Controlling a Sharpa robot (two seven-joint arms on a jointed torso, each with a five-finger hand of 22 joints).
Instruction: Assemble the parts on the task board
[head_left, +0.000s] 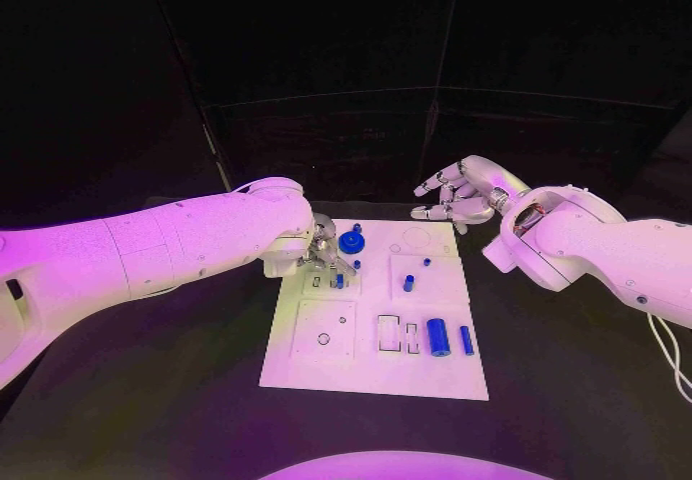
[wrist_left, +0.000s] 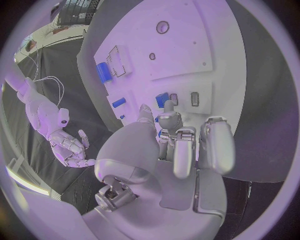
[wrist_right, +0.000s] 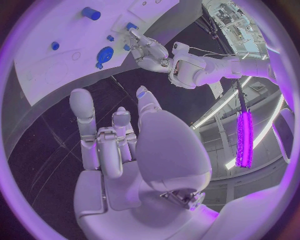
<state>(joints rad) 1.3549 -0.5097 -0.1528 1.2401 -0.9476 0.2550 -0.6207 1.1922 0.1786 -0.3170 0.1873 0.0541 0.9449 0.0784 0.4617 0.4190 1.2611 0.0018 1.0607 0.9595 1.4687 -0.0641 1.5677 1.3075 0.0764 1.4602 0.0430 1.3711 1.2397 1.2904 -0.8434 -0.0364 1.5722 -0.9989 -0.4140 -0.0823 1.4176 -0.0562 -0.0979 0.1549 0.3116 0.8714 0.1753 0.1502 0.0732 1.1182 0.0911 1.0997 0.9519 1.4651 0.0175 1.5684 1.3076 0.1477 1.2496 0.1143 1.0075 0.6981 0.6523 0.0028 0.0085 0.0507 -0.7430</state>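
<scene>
Task board: the white task board (head_left: 310, 372) lies flat in the middle of the black counter (head_left: 144, 400), squarely between the two arms, so either hand can reach its sockets.
Loose parts: a blue cylinder (head_left: 437, 337) and a slimmer blue bar (head_left: 466, 339) lie side by side near the board's right edge, probably waiting their turn; a round blue piece (head_left: 353, 241) sits near the far edge.
Left hand: the left hand (head_left: 320, 254) is low over the board's far left part, fingers curled down around a small blue part (wrist_left: 162, 99) by the small slots; likely seating it. Whether it truly pinches the part or only touches it, I cannot tell.
Right hand: the right hand (head_left: 459, 195) hangs above the counter beyond the board's far right corner, fingers half curled, grasping nothing, apparently kept clear.
</scene>
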